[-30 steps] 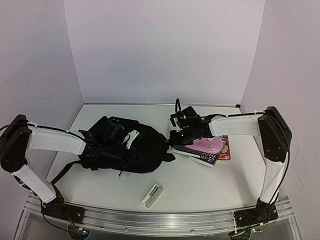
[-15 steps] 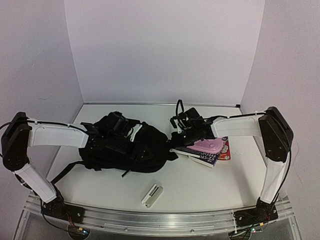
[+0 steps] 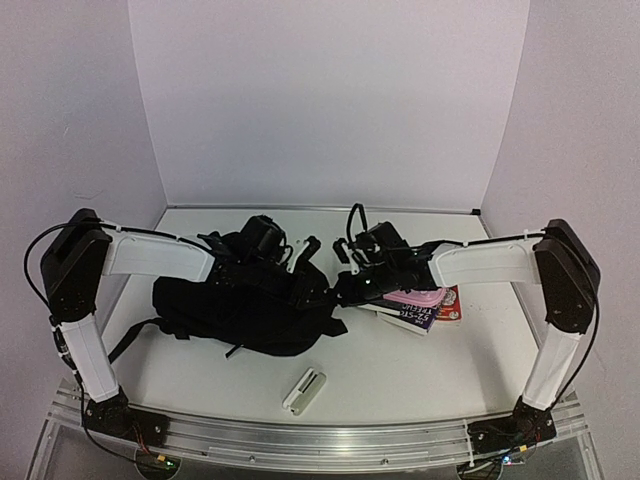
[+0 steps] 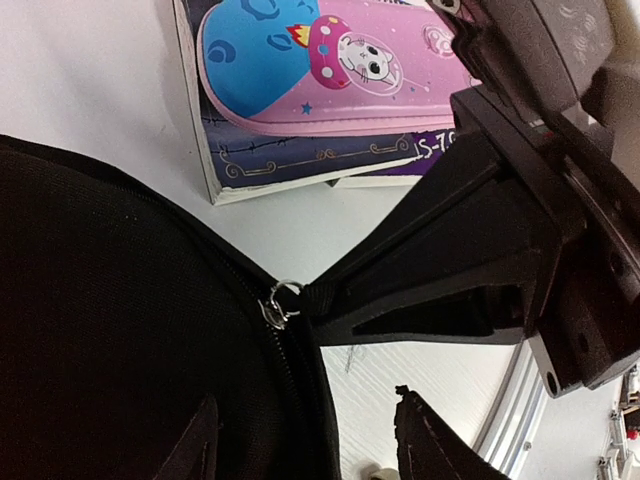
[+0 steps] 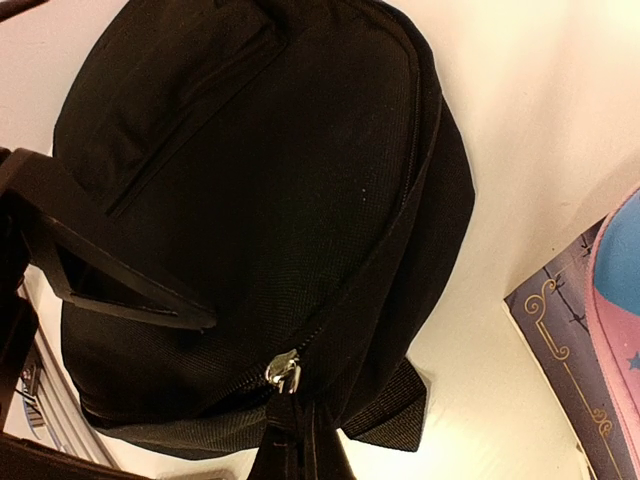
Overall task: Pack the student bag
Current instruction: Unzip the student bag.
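The student bag (image 3: 240, 305) lies flat on the table, a big black backpack with its zip closed up to the metal slider (image 5: 283, 372). My right gripper (image 3: 343, 286) is at the bag's right end, shut on the black pull tab just behind that slider (image 4: 280, 300). My left gripper (image 3: 303, 252) hovers open over the same end of the bag, one finger (image 4: 195, 445) above the fabric and the other above bare table. In the right wrist view the bag (image 5: 250, 190) fills the frame and the right gripper (image 5: 298, 405) pinches the tab.
A pink and blue pencil case (image 3: 418, 291) lies on a stack of books (image 3: 428, 312) right of the bag, also seen from the left wrist as the case (image 4: 340, 55) on a book (image 4: 300, 165). A small white object (image 3: 305, 390) rests near the front edge.
My left gripper let go of the bag's top, opened and swung right toward the right gripper. The bag has sunk flatter. The right gripper stayed shut on the tab.
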Action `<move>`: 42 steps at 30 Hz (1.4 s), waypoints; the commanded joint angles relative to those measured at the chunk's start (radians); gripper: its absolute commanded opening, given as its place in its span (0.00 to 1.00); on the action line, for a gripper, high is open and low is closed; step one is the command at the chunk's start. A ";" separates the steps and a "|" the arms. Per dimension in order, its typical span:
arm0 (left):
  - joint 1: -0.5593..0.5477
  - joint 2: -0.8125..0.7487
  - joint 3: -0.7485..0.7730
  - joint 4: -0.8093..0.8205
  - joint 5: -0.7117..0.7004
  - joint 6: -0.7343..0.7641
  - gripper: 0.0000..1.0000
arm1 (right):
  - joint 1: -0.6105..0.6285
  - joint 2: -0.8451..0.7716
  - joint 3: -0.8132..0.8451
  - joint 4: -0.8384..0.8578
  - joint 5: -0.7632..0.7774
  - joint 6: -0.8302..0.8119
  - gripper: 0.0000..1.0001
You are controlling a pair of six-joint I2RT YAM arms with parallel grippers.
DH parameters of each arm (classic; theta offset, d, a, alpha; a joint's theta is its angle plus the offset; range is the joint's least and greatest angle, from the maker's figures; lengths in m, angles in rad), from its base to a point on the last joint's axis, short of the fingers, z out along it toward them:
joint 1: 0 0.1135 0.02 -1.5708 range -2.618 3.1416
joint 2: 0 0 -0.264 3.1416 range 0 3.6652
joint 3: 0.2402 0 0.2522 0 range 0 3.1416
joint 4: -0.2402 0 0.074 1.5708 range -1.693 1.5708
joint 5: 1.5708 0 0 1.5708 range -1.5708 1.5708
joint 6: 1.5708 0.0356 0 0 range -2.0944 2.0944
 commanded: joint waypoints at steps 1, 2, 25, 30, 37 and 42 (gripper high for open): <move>-0.001 -0.016 0.003 0.021 0.022 0.008 0.57 | -0.002 -0.066 -0.007 0.042 0.014 0.012 0.00; -0.002 -0.013 0.000 0.023 0.029 0.005 0.56 | -0.002 -0.066 -0.008 0.041 0.014 0.012 0.00; -0.006 -0.063 -0.032 -0.027 0.162 0.077 0.00 | -0.012 -0.037 0.125 -0.196 0.452 -0.023 0.00; -0.016 -0.121 -0.033 -0.150 0.217 0.159 0.00 | -0.064 0.002 0.187 -0.243 0.460 -0.099 0.00; -0.023 -0.185 -0.010 -0.295 0.286 0.221 0.00 | -0.113 0.100 0.265 -0.244 0.349 -0.230 0.00; -0.023 -0.209 0.018 -0.345 0.340 0.238 0.00 | -0.117 0.200 0.355 -0.227 0.314 -0.283 0.00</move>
